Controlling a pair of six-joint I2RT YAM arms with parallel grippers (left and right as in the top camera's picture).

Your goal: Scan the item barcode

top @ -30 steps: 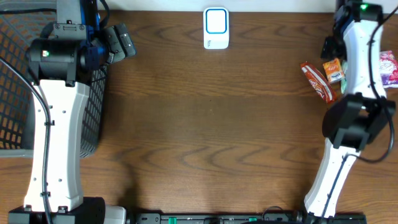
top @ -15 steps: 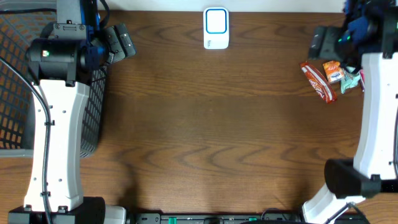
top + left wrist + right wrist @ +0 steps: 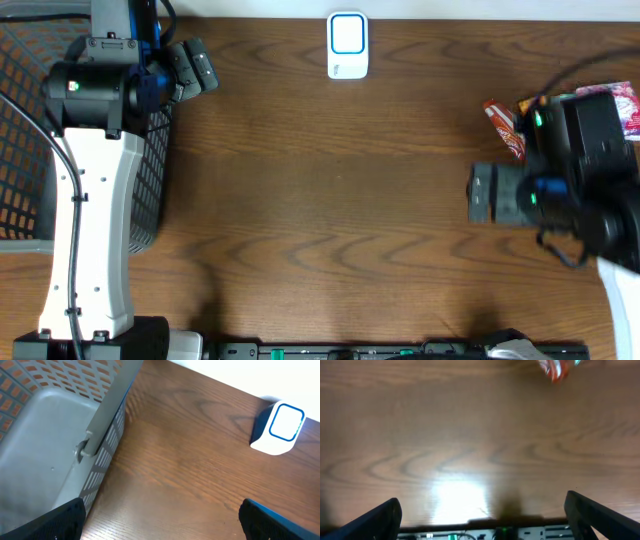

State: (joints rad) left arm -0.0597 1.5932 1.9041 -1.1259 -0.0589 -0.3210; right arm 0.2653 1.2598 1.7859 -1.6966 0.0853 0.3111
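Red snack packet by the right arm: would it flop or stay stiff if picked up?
The red snack packet looks like thin, crinkled wrapper, so probably floppy and light. Its film may slip. Lying flat, it should slide, not roll.

You are looking at a robotics lab bench laid out like a shop checkout. The table point(image 3: 340, 200) is a plain wood-grain top set against a pale wall point(image 3: 250, 370), and two white-and-black robot arms rise from its near edge, the left arm point(image 3: 90, 210) and the right arm point(image 3: 580, 190), with cables running along them. That is the lab side. The shop side is in the props. A small white scanner point(image 3: 347, 45) with a blue-ringed face stands at the far edge. A grey mesh shopping basket point(image 3: 20, 150) sits by the left arm. A few bright snack packets point(image 3: 503, 120) lie clustered by the right arm.
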